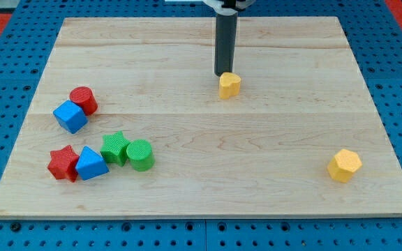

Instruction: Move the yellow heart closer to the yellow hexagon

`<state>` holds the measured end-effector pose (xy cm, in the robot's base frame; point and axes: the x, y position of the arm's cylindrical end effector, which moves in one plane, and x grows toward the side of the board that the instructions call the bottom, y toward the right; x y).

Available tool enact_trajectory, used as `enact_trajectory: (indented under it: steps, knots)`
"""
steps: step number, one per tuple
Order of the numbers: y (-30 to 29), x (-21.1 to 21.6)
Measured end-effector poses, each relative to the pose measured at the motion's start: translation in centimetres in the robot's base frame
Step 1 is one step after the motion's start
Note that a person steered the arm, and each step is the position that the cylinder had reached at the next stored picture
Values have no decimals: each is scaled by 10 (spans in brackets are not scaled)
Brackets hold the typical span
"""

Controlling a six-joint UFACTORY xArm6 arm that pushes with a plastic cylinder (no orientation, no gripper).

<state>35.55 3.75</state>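
Just behind glossy yellow heart [229, 84]: my tip [223, 74]

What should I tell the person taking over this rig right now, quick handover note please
My tip sits just above the yellow heart in the view, at or near its top-left edge. The yellow hexagon lies far off, toward the view's bottom right.
Done: tip lined up behind the heart; the two blocks are not yet close.
Left: push the heart down and right across the board to the hexagon.
The red, blue and green blocks at the view's left are out of the path.
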Motion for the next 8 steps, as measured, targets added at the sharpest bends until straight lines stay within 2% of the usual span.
enact_trajectory:
  steps: [3, 5, 8]
  knots:
    - [22, 89]
    - [104, 101]
    - [108, 129]
